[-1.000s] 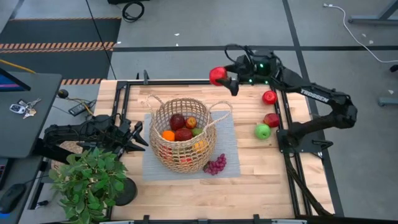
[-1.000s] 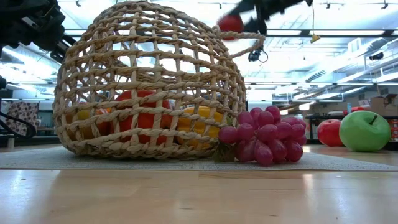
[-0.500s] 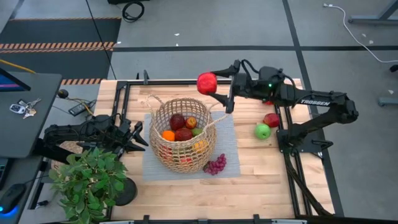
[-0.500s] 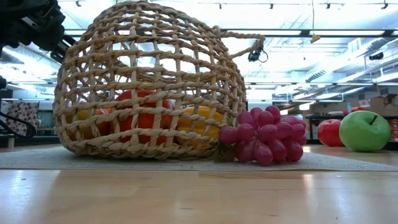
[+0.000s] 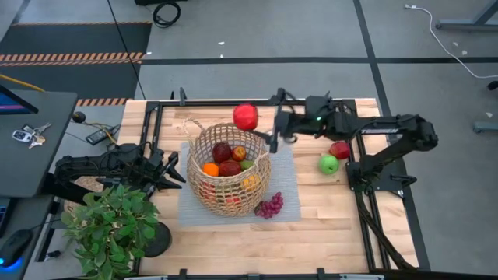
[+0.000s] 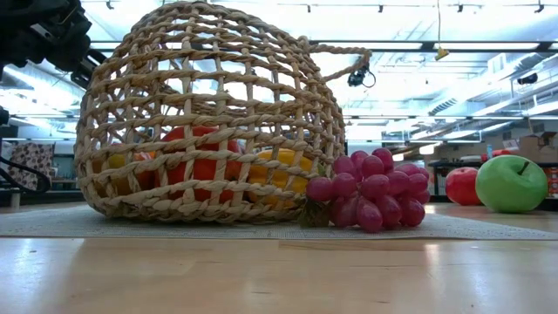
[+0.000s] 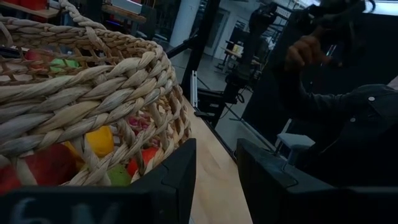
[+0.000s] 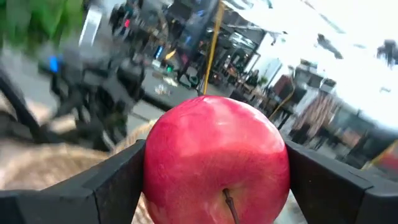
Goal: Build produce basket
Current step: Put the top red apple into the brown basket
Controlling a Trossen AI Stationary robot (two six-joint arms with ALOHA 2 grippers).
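While clamped: apple [image 5: 246, 116] above basket [image 5: 230, 168] rim

I can read no text, label or brand anywhere. My right arm [image 5: 389, 124] carries lettering, but it is too small to make out.

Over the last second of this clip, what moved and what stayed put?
The right gripper, shut on a red apple, swung from the table's far edge leftward to the basket's far rim, its arm covering another red apple. The basket, the grapes, the green apple and the left gripper stayed put.
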